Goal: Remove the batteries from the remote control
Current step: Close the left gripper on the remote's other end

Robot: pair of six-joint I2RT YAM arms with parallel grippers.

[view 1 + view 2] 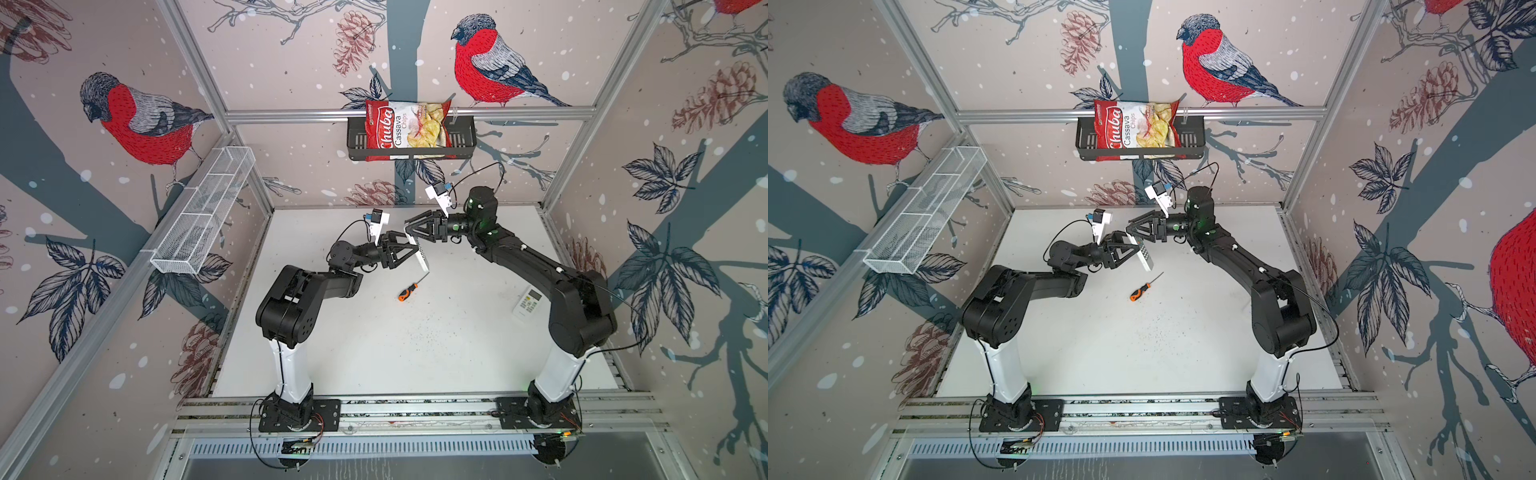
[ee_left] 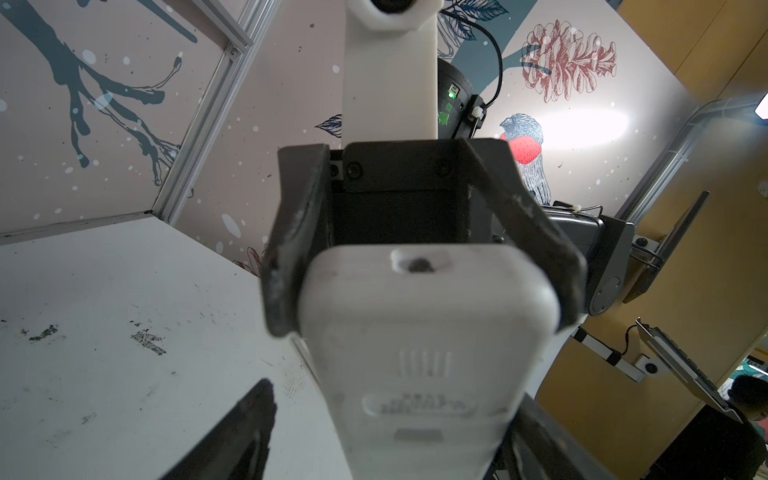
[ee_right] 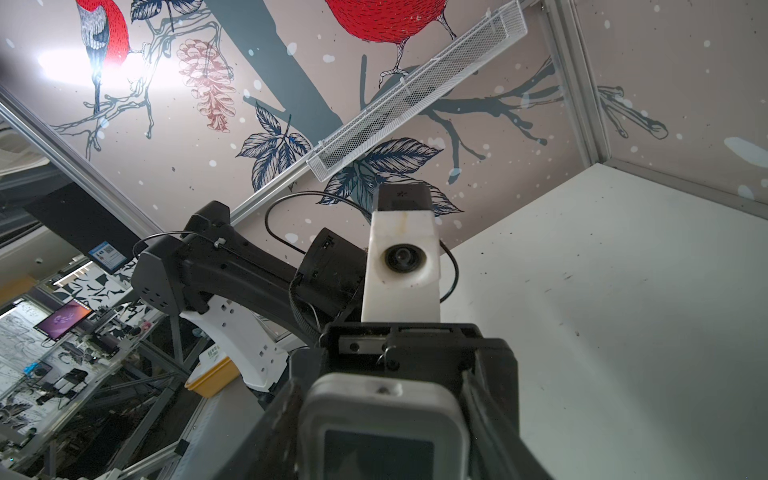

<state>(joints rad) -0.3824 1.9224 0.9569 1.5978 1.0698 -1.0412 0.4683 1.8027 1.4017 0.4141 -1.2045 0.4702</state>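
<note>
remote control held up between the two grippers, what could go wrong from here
1. The white remote control hangs above the table, clamped only at its top end by the right gripper. The left gripper flanks it with a gap, so an off-centre squeeze could twist it loose.
2. Dropped, it might land on the screwdriver lying nearby.

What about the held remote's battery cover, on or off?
On, apparently: the remote's back reads as one closed shell, its ribbed cover seated flush.
</note>
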